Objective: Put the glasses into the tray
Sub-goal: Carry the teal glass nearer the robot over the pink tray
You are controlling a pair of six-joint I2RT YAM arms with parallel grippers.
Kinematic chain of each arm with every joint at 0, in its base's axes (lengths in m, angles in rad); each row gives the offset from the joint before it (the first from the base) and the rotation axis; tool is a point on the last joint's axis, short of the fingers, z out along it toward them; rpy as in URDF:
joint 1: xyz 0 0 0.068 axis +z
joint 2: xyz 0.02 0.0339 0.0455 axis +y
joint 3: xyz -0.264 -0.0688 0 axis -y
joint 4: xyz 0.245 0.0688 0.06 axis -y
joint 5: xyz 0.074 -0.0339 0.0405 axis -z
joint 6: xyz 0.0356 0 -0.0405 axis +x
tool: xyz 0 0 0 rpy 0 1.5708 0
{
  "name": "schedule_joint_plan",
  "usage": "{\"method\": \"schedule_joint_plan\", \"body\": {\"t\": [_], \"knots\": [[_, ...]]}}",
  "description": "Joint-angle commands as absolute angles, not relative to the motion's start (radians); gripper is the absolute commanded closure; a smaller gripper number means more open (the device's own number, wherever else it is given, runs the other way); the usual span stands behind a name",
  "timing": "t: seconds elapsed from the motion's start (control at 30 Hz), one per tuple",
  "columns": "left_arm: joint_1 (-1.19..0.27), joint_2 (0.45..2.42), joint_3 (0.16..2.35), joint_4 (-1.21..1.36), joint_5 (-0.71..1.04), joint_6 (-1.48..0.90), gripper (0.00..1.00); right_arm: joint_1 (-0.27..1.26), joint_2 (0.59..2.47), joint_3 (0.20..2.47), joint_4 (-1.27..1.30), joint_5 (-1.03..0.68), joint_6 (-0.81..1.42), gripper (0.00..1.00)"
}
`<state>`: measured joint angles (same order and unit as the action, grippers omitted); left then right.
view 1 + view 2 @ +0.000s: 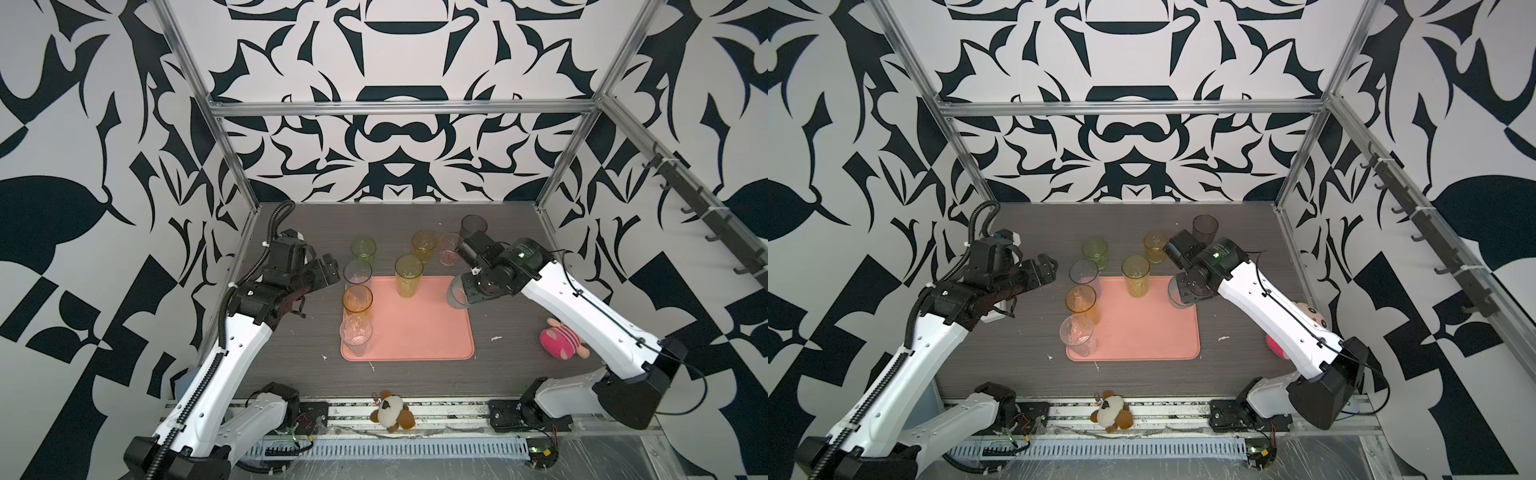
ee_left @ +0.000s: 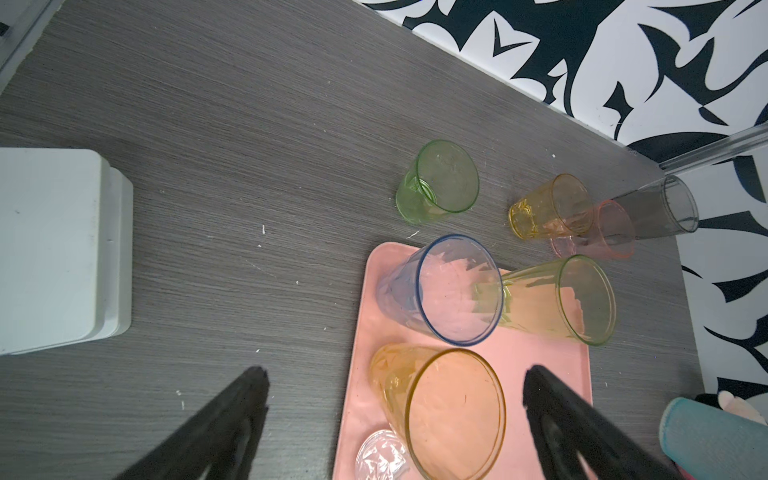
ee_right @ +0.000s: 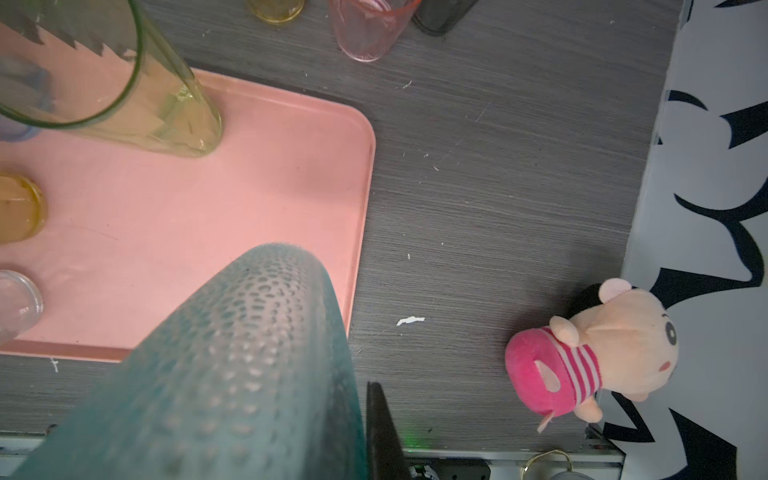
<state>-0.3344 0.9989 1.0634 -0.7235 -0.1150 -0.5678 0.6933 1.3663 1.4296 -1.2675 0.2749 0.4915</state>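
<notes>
**Left pincer** point(image 1: 329, 270), both top views: jaws spread wide, holding nothing, poised above the worktop point(image 1: 415, 376) just left of the tray point(image 1: 419, 328). The nearest of the glasses, a tall blue glass point(image 1: 357, 276), stands upright on the tray's far left corner, beside the pincer and apart from it. Nearer along the tray's left edge stand an orange glass point(image 1: 357, 300) and a clear glass point(image 1: 355, 336), upright, in a row with the blue. In the left wrist view the two black fingers point(image 2: 245, 399) frame the orange glass without touching it.

**Middle:** a tall yellow-green glass point(image 1: 408, 276) stands at the middle of the tray's far edge. Beyond the tray, on the bare worktop, are a short green glass point(image 1: 363, 249), a short yellow glass point(image 1: 424, 246), a short pink glass point(image 1: 449, 249) just beside it, and a smoky grey glass point(image 1: 473, 226) farthest right.

**Right pincer** point(image 1: 465, 294): jaws closed on the wall of a teal glass point(image 3: 249, 353), held at the tray's far right corner. One finger point(image 3: 376, 415) lies outside the glass; its partner is hidden. The teal glass is lifted clear of the tray. A pink plush toy point(image 3: 582, 357) lies on the worktop, well right of the tray.
</notes>
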Motion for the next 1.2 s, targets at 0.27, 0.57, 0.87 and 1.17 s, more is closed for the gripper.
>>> {"method": "schedule_joint_plan", "body": {"t": [0.27, 0.57, 0.87, 1.17], "knots": [[-0.337, 1.018, 1.048, -0.724, -0.114, -0.562, 0.01, 0.801, 1.352, 1.289, -1.117, 0.248, 0.621, 1.0], [-0.337, 1.02, 1.031, -0.71, -0.106, -0.568, 0.0, 0.864, 1.444, 1.256, -1.038, 0.233, 0.669, 1.0], [-0.337, 1.029, 1.022, -0.697, -0.092, -0.572, 0.01, 0.878, 1.533, 1.265, -0.968, 0.212, 0.69, 1.0], [-0.337, 1.03, 1.018, -0.692, -0.091, -0.575, 0.01, 0.878, 1.618, 1.315, -0.947, 0.212, 0.687, 1.0]]}}
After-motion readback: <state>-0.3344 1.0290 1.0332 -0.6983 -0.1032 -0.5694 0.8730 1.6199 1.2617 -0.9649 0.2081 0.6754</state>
